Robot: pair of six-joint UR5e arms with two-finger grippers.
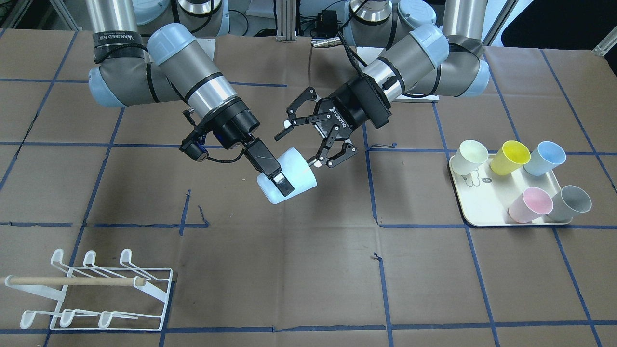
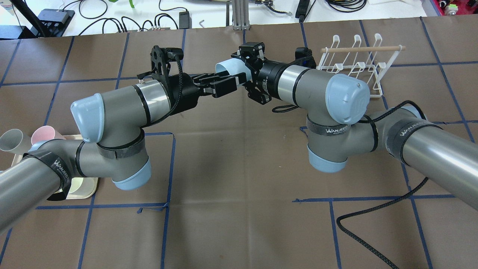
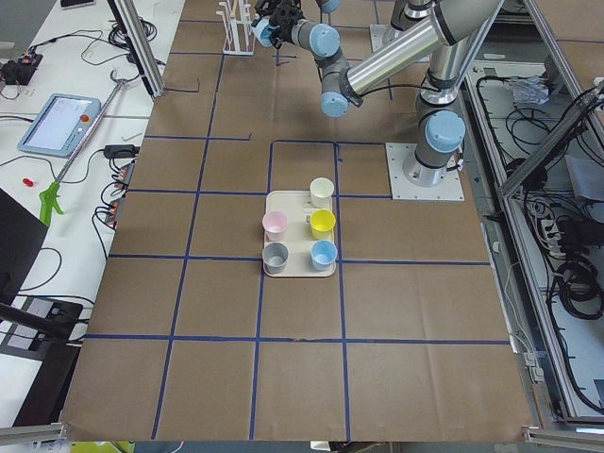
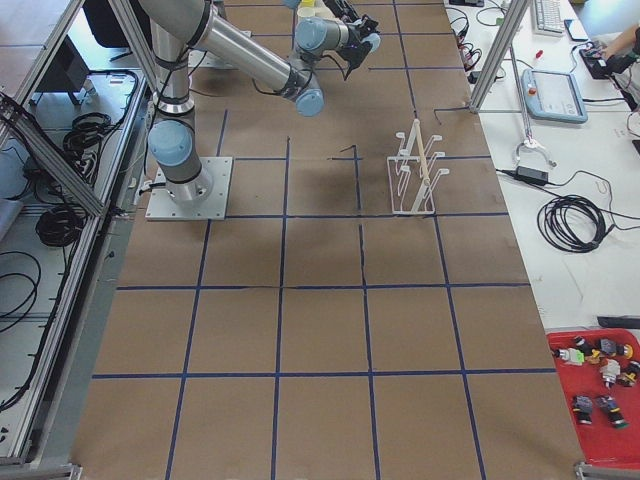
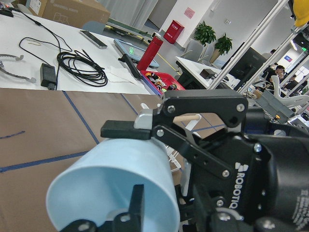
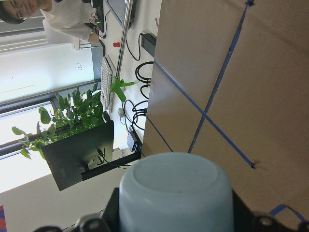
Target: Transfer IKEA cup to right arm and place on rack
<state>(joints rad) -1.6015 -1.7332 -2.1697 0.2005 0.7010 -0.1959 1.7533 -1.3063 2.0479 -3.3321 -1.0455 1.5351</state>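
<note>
The pale blue IKEA cup [image 1: 294, 176] hangs in mid-air over the table's middle, lying on its side. My right gripper [image 1: 283, 182], with long flat fingers, is shut on it near its base; the right wrist view shows the cup's bottom [image 6: 176, 193] between the fingers. My left ROBOTIQ gripper [image 1: 301, 143] is open, its fingers spread wide around the cup's mouth end. One fingertip [image 5: 120, 130] is above the rim and the other is by the mouth. The white wire rack [image 1: 96, 289] with a wooden dowel stands at the table's corner on the right arm's side, and it also shows in the overhead view [image 2: 354, 63].
A cream tray [image 1: 482, 207] on the left arm's side holds cream, yellow, blue, pink and grey cups. Blue tape lines cross the brown table cover. A black cable [image 2: 373, 224] trails from the right arm over the table.
</note>
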